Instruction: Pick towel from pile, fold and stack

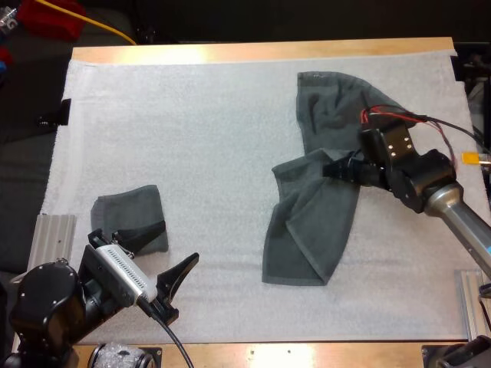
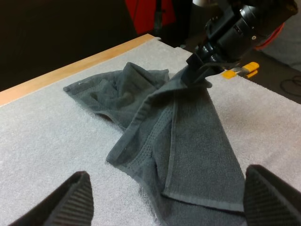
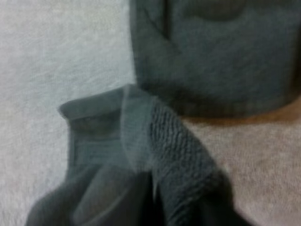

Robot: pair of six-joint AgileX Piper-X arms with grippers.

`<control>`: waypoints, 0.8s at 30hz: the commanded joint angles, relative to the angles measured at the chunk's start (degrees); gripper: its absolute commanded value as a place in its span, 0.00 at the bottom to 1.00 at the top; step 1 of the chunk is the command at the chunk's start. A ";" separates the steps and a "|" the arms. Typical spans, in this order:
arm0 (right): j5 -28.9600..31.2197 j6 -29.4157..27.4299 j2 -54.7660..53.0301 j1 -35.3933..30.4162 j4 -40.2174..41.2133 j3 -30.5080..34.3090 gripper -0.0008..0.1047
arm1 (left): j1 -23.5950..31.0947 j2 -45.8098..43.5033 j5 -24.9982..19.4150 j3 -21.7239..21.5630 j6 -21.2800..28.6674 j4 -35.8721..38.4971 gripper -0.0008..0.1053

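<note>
You are at the start of the fold: the towel (image 1: 307, 230) is picked but not yet laid flat. Your right claw (image 1: 336, 167) is closed on the towel's edge about halfway along its length, with the cloth bunched between the fingers. In the right wrist view a hemmed fold of it wraps right up at them. The towel lies on the mat (image 1: 192, 138), right of centre. Another towel is rumpled toward the far side of the table (image 1: 261, 52), and the held one trails toward you in a long flap with its hem turned over.

Your left claw (image 1: 178, 287) hangs over the near left part of the mat, fingers spread wide and holding nothing. It points across at the towel, well short of it.

The next move, as I read it, calls for the right claw to lay its edge down and move to the turned-over flap, while the left claw stays still. That way the right claw can spread the cloth flat before you bring one edge over the other.

Count: three towels. One is the loose one in your right claw. Another is the rumpled one toward the far side. The third is a folded towel (image 1: 130, 218) on the near left of the mat, just beyond the left claw, the start of the stack. There are two claws, one busy and one free.
</note>
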 commanded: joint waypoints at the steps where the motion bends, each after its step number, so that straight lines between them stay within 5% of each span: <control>1: 1.03 -1.38 -0.47 -0.26 0.55 -0.44 0.41 | -0.26 0.03 -0.16 -0.42 -0.50 -0.05 0.62; 3: 1.54 -1.64 -0.47 -0.22 1.53 -0.44 0.65 | -0.26 0.03 -0.16 -0.42 -0.50 -0.05 0.62; 6: 1.53 -2.68 -0.72 -0.22 3.53 -0.44 0.82 | -0.26 0.03 -0.16 -0.42 -0.50 -0.05 0.62; 16: 0.86 -2.75 -5.03 1.63 10.53 -0.44 0.76 | -0.26 0.03 -0.16 -0.42 -0.50 -0.05 0.62; 24: 0.92 -0.37 -5.56 12.64 12.06 -0.44 0.76 | -0.26 0.03 -0.16 -0.42 -0.50 -0.05 0.62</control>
